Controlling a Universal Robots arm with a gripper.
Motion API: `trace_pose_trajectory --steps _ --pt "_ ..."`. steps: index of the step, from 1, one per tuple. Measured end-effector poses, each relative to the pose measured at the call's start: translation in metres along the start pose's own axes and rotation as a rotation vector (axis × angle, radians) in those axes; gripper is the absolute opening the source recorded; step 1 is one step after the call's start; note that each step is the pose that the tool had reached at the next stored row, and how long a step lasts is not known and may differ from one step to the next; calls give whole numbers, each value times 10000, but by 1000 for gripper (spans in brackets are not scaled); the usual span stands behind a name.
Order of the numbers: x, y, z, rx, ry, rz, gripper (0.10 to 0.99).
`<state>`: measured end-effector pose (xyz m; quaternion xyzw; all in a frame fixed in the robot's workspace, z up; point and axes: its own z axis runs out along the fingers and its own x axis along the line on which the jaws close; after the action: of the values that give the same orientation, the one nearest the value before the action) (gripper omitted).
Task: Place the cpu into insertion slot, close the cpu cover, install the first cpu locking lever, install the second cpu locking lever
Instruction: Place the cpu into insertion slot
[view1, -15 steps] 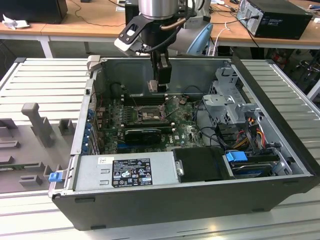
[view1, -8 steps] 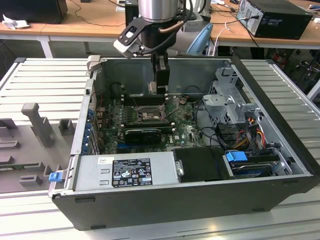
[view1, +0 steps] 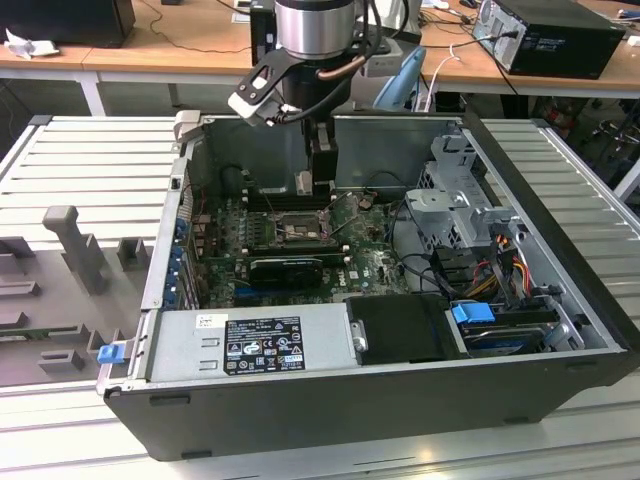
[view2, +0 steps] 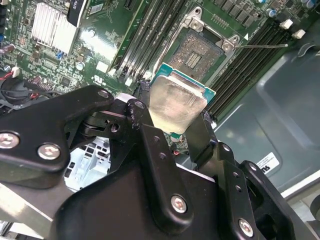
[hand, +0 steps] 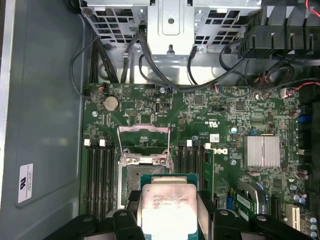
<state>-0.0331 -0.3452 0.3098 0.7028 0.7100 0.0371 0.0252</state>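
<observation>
1. Inside the open computer case on the bench, the tool hangs over the green circuit board.
2. In both wrist views the tool is clamped on the cpu. Its two black fingers press on opposite edges of the chip, whose silver-grey top faces the cameras.
3. The cpu is in the air, just short of the insertion slot and overlapping its near edge in the first wrist view. It is not seated.
4. The insertion slot lies open with its contact field bare. The cpu cover is swung up and back behind it, and a thin metal lever sticks out to one side, so no cover or lever step is done.
5. Risk of bent contacts: the bare field looks delicate. A chip that comes down tilted or turned out of line with the rim would likely press on it unevenly.
6. Risk of slipping: the grip is on thin edges only. A knock could twist the chip between the fingers or drop it onto the board.
7. Risk of snagging: the memory slots flank the socket closely and the raised cover stands just beyond it. A finger could catch on either, or on the lever.
</observation>
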Motion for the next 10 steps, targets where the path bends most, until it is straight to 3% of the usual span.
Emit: trace_pose_trajectory --steps 10 --pt "-2 -10 116 1 2 1 529"
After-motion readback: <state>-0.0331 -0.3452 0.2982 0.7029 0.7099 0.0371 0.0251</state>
